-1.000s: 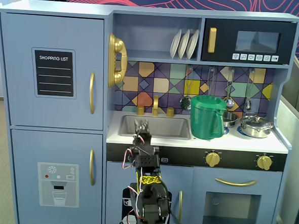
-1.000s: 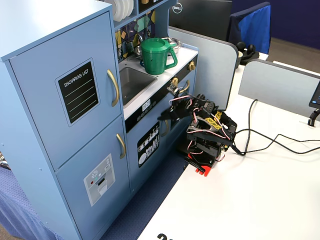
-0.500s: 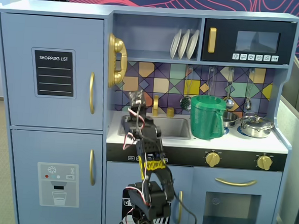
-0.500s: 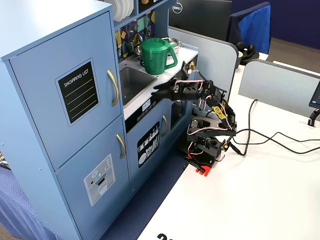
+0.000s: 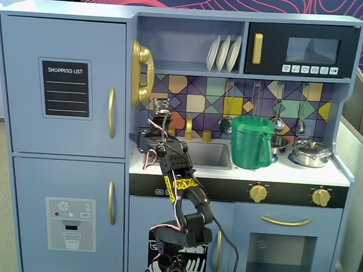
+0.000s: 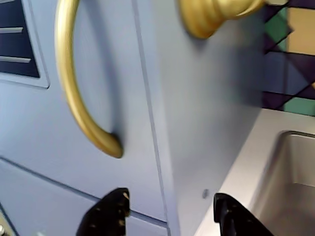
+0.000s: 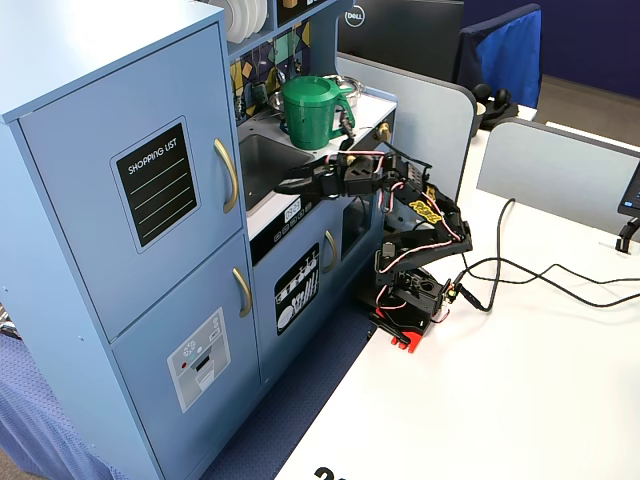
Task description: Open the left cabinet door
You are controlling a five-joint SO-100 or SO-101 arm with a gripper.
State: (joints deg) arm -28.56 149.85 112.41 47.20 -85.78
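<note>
The left cabinet door (image 5: 64, 86) is light blue with a black "SHOPPING LIST" panel (image 7: 158, 183) and sits closed, flush with the cabinet front. Its vertical gold handle (image 5: 111, 112) runs near its right edge and also shows in the other fixed view (image 7: 227, 174). My gripper (image 7: 284, 184) is open and empty, in front of the counter edge, just right of the door and below the handle's height (image 5: 147, 141). In the wrist view the two black fingertips (image 6: 110, 211) straddle the cabinet's front corner (image 6: 170, 211). The handle's lower end (image 6: 106, 145) is up and to the left of them.
A gold toy telephone (image 5: 142, 72) hangs on the cabinet's side wall above the gripper. The sink (image 5: 208, 155) and a green pitcher (image 5: 251, 141) sit on the counter to the right. The lower door with the water-dispenser graphic (image 5: 70, 223) is below. Cables (image 7: 530, 285) trail across the white table.
</note>
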